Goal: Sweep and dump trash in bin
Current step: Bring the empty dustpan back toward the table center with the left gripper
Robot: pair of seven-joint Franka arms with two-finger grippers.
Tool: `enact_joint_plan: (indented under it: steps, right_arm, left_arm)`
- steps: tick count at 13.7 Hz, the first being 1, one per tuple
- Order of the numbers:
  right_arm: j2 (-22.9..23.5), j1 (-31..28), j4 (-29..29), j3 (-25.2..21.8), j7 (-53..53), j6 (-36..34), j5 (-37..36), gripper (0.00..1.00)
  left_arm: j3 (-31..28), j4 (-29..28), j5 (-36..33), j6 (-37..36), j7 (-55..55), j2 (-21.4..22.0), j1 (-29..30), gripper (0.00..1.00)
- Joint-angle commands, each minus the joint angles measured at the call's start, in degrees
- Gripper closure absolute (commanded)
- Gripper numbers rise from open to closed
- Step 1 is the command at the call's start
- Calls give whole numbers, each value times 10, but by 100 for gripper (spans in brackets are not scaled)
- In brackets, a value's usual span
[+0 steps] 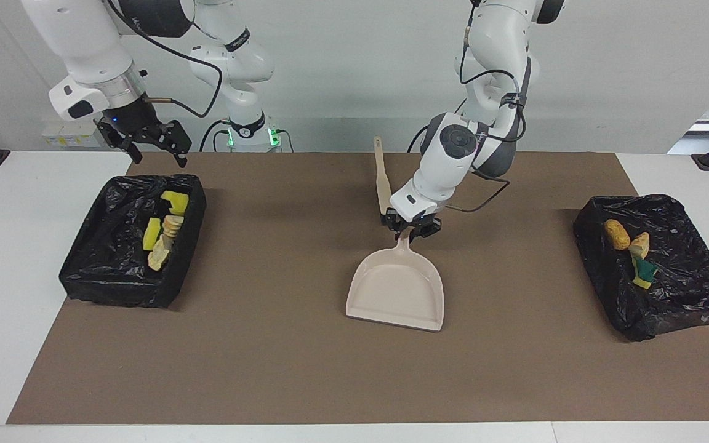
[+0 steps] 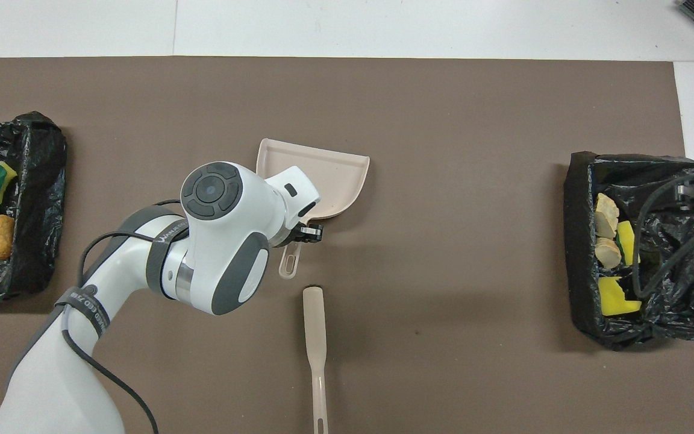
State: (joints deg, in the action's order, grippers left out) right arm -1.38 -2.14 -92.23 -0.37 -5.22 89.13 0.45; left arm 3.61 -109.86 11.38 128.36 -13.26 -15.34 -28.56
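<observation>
Facing view: the left gripper (image 1: 412, 231) has its fingers pinching the handle of the beige dustpan (image 1: 396, 290), which sits mid-surface on the brown mat (image 1: 280, 369). All trash (image 1: 164, 232) lies in the two bag-lined bins (image 1: 117, 289), so the judgement is to set the pan flat, then release cleanly. The right gripper (image 1: 148, 143) waits over the bin at its end, fingers spread. Smooth hard plastic pan, slim brush (image 2: 314, 337), crinkly glossy bags, spongy and bread-like scraps.

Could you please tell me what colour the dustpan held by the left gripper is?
The dustpan is pale beige; the facing view shows it best.
</observation>
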Motion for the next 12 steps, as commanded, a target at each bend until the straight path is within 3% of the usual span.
enact_joint_plan:
  steps: [1,3,6,7,8,10,12]
  right_arm:
    - [21,-3,28,-1,-8,4,8,0]
    - [20,-2,28,-1,-8,5,3,0]
    - [19,-5,26,-2,-8,5,2,0]
    - [17,-5,24,-2,-8,4,2,0]
    - [16,-5,21,-2,-8,1,1,0]
    - [12,-5,16,-2,-8,-4,0,0]
    - [12,-11,14,-2,-8,-4,-2,0]
  left_arm:
    - [-11,-5,18,18,-10,-1,-11,100]
    - [-12,-5,47,58,-11,-18,-11,100]
    - [-12,-5,48,60,-9,-21,-15,100]
    - [-12,-4,48,57,-1,-21,-14,35]
    - [-12,-4,48,51,2,-21,-14,0]
    - [-13,3,44,37,1,-14,-11,0]
    - [-22,31,38,-30,2,1,-4,0]
